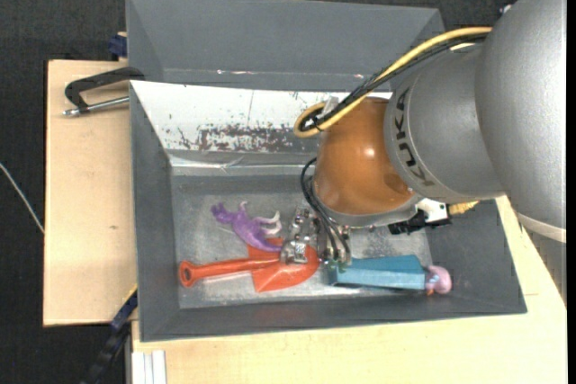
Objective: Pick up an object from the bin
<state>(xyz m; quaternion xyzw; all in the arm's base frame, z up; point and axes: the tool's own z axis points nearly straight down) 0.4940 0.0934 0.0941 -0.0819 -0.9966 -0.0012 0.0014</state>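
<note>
Where the grey metal bin [151, 220] meets its 6 o'clock wall, a glossy orange plastic spoon [225, 270] lies flat, its bowl just beside a slab-sided, pink-tipped blue tube [382, 274]. Metal fingers [299, 249] stand apart, tips down over that bowl. At their 9 o'clock lies a knobbly purple figure [243, 225]. The smooth orange wrist cover [360, 162] points steeply downward from the arm [504, 103] at 3 o'clock.

Inside 1 grey bin [149, 193]: 3 items in all, incl. 1 orange spoon [236, 270], 1 purple toy figure [241, 225], 1 blue tube [382, 274] w/ a pink end.
</note>
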